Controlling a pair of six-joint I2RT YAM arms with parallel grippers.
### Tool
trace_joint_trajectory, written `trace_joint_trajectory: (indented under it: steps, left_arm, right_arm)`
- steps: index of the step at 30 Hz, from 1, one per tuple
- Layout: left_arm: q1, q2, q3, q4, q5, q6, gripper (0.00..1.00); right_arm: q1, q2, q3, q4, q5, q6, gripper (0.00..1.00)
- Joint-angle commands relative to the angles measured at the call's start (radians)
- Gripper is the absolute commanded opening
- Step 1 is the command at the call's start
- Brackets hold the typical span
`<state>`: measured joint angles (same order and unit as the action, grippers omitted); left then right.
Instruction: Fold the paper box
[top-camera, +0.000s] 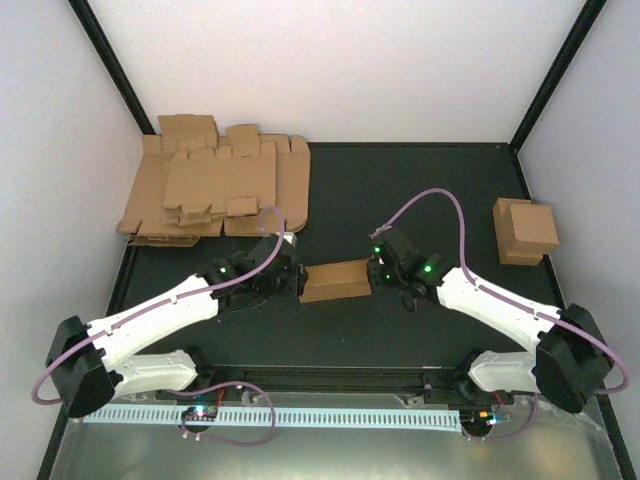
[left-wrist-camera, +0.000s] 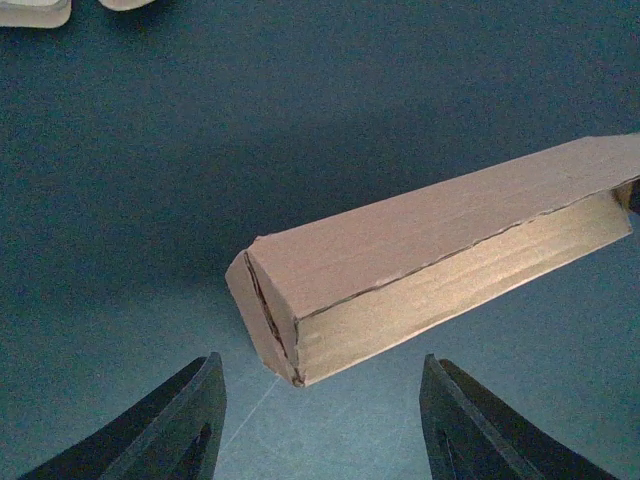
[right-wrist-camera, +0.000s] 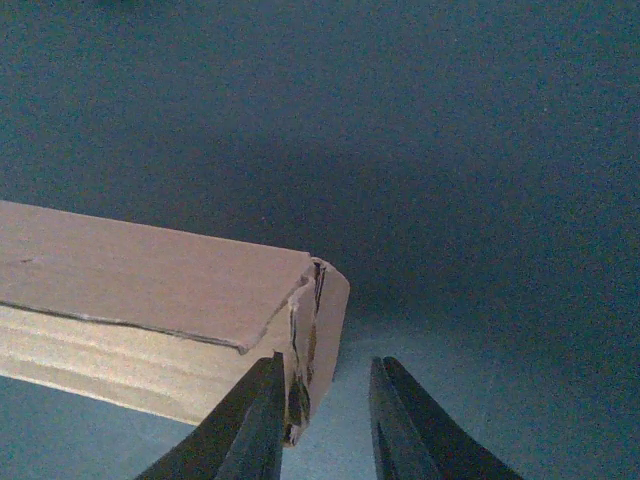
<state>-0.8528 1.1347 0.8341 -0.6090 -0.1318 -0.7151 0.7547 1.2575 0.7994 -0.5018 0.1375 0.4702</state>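
The paper box (top-camera: 338, 281) is a closed brown cardboard block lying on the dark table between my two grippers. My left gripper (top-camera: 291, 280) stands at its left end. In the left wrist view the jaws (left-wrist-camera: 322, 358) are open wide, and the box's (left-wrist-camera: 440, 255) near corner reaches just between the fingertips (left-wrist-camera: 195, 400) without touching them. My right gripper (top-camera: 386, 271) is at the box's right end. In the right wrist view it (right-wrist-camera: 328, 360) is open narrowly, with the box's (right-wrist-camera: 150, 290) loose end flap next to the left finger (right-wrist-camera: 250, 420) and a gap to the right finger.
A pile of flat brown cardboard blanks (top-camera: 215, 185) lies at the back left. A folded brown box (top-camera: 527, 231) stands at the right edge. Black frame posts rise at both back corners, and a metal ledge runs along the near edge by the arm bases.
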Motion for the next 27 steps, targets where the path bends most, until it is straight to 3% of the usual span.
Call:
trace_joint_trajectory:
  steps: [1,9,15,19,22,27]
  left_arm:
    - [0.000,-0.006,0.003,0.055,-0.012,0.000,0.56]
    - [0.001,-0.012,0.050,0.029,-0.013,0.142,0.67]
    - [0.004,-0.017,0.091,0.049,0.033,0.332,0.89]
    - [0.004,0.007,0.125,0.068,0.075,0.488,0.98]
    - [0.007,0.045,0.137,0.088,0.105,0.621,0.99]
    - [0.021,0.152,0.215,0.073,0.174,0.720,0.99]
  right_arm:
    - [-0.005,0.002,0.019,0.024,0.015,-0.005,0.26]
    - [-0.005,0.022,0.034,0.028,-0.024,0.005,0.19]
    - [-0.005,0.043,0.039,0.038,-0.024,0.008,0.17]
    - [-0.005,0.048,0.038,0.044,-0.025,0.007,0.12]
    - [-0.005,0.042,0.035,0.049,-0.024,0.006,0.10]
    - [-0.006,0.038,0.033,0.050,-0.022,-0.002,0.11]
